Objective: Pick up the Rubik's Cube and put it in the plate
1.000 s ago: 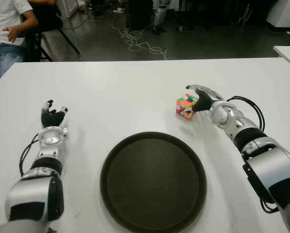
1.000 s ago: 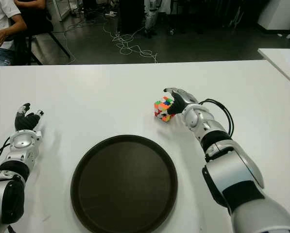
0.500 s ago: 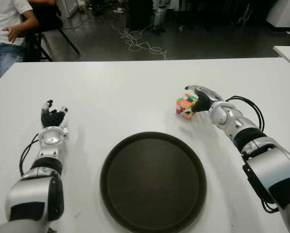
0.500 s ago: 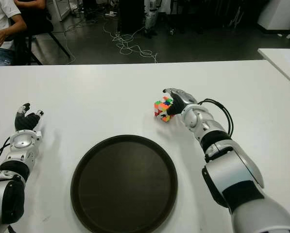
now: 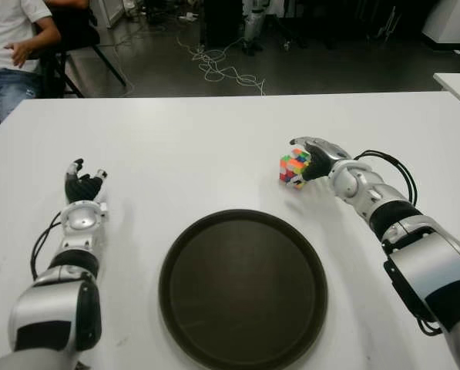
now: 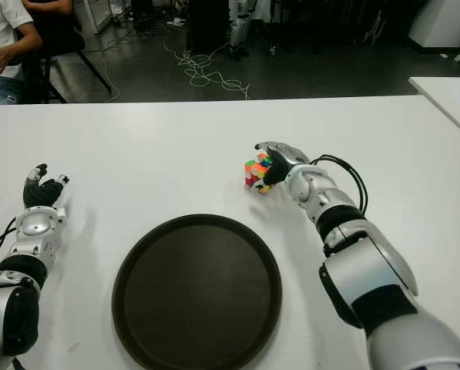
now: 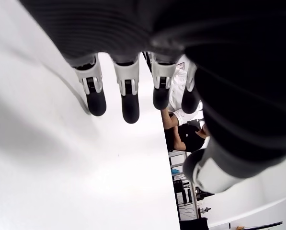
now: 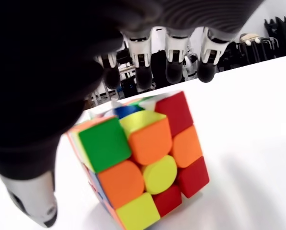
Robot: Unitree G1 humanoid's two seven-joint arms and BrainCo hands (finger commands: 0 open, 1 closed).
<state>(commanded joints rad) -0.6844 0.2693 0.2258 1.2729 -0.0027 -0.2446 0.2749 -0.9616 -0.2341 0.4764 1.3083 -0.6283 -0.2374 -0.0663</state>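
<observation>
The right robot hand (image 5: 313, 156) has crept in around the Rubik's Cube (image 5: 293, 167), fingers arched over it but not clamped, cube still on the worktop (image 5: 183, 146) beyond the plate (image 5: 243, 287), while the left robot hand (image 5: 82, 187) idles open — grasp imminent.

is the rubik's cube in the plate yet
No, the Rubik's Cube sits on the white table beyond the plate, with the right robot hand around it.
</observation>
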